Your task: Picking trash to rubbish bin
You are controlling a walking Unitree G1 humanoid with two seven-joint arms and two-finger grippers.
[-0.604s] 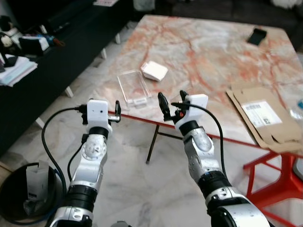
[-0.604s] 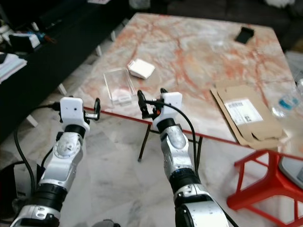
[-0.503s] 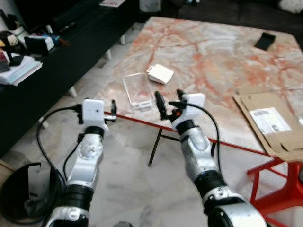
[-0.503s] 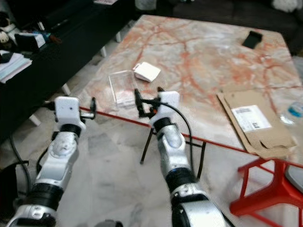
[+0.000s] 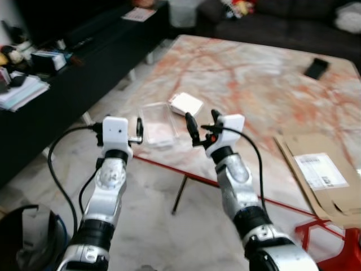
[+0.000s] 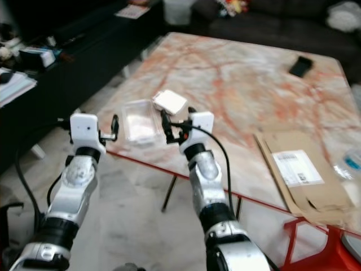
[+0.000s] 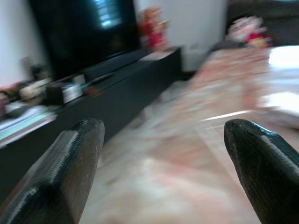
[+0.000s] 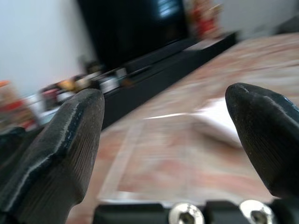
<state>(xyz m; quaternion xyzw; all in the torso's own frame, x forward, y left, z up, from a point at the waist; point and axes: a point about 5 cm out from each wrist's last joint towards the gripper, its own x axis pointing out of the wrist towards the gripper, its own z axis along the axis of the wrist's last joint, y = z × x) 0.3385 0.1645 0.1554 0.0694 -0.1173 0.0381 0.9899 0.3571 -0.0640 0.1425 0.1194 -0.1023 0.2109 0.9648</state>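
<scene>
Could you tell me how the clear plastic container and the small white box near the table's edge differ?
The clear plastic container is see-through, so the marble shows through it; the small white box is opaque. The container looks larger than the box. The container lies nearer the table's red-trimmed edge, between the left pincer and right pincer; the box sits just beyond it. Both lie flat on the marble, untouched, with both pincers open.

clear plastic container [image 5: 159,125]: flat, near tabletop edge | small white box [image 5: 186,104]: flat, just beyond it | black rubbish bin [image 5: 22,237]: on floor
</scene>
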